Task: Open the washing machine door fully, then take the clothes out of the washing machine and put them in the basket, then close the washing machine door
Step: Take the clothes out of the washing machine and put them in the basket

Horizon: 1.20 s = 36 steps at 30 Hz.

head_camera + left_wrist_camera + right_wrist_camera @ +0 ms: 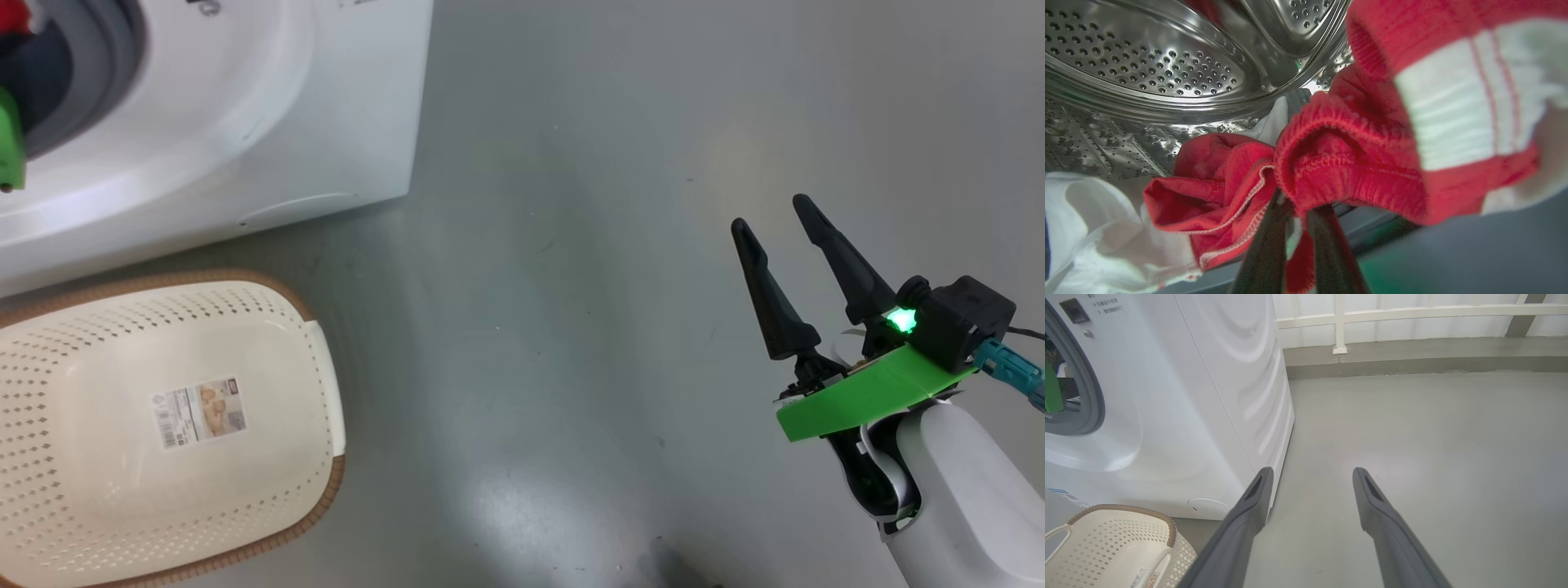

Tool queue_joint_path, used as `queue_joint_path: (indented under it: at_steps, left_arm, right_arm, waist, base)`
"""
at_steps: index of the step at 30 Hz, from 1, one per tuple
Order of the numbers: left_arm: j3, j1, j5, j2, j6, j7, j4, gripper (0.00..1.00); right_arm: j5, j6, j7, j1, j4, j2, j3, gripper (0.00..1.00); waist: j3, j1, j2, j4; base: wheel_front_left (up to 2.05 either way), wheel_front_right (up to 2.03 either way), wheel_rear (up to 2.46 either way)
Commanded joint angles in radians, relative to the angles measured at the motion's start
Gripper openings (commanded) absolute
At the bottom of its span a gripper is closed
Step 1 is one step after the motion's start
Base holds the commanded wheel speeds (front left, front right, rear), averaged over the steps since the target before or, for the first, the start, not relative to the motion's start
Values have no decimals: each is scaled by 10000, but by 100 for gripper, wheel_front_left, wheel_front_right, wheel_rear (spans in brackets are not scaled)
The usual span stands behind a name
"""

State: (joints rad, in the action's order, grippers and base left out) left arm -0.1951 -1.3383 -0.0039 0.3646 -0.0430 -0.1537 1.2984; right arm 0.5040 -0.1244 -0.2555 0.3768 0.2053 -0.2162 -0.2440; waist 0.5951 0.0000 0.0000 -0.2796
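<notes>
Now clothes (1347, 163) sit pinched between jaws of the left gripper (1298, 204).

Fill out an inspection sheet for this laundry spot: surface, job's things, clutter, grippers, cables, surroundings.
Surface: grey floor, smooth and slightly shiny.
Job's things: white washing machine with its opening uncovered; red and white clothes bunched inside the steel drum; cream basket on the floor in front of the machine, holding nothing but its paper label.
Clutter: nothing seen.
Grippers: left gripper inside the drum, closed on the clothes; right gripper open over the floor, holding nothing.
Cables: teal plug with a dark lead at the right wrist.
Surroundings: white rail along the far wall.
</notes>
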Motion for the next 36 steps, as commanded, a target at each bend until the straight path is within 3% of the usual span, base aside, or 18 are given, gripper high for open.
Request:
queue_joint_path:
  at_steps: [1,11,18,36]
  left_arm:
    - [196,100,-190,361,127,-291,-162,0]
    - [988,910,-1241,-161,527,-1035,-399,0]
    - [1800,2235,-1962,-348,521,-1077,-2482,0]
    - [3654,4846,-2096,-1199,131,-1080,-6492,0]
  right_arm:
    - [71,-63,-63,-155,-204,-136,-115,100]
    - [23,-63,-63,-314,-112,-264,-102,100]
    - [31,-63,-63,-492,-89,-339,-61,100]
    - [78,-63,-63,-1130,33,-404,19,100]
  waist:
    - [-127,0,0,96]
    - [-810,0,0,564]
    - [-1300,0,0,808]
    - [-2510,0,0,1123]
  base:
    - [0,0,0]
    - [0,0,0]
    - [0,0,0]
    - [0,0,0]
